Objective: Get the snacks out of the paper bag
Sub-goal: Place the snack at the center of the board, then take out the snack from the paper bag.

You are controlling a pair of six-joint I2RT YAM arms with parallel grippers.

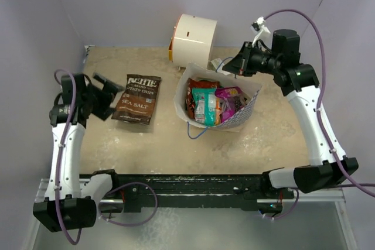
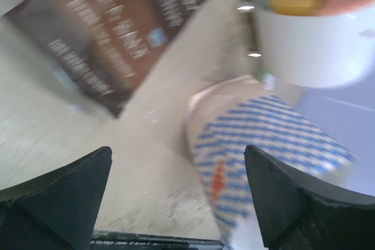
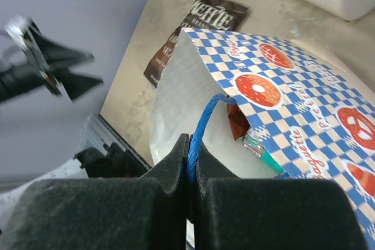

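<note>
Your left gripper [image 2: 177, 156] hangs wide open and empty, the dark brown glossy chips bag [image 1: 137, 99] lying flat just beside it. Your right gripper [image 3: 190, 144] is clamped on the blue string handle [image 3: 202, 118] of the white, blue-checked paper bag [image 3: 304, 115], holding its mouth up. The teal packet [image 1: 205, 106] and purple packet [image 1: 229, 98] sit inside, past the chips bag from your free left gripper, which must reach across it.

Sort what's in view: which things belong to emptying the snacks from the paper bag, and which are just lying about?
Job: paper bag; its blue handle, pinched by the right gripper; packets inside it; brown chips bag, out on the table; open left gripper.
Lying about: white cylindrical appliance.
</note>
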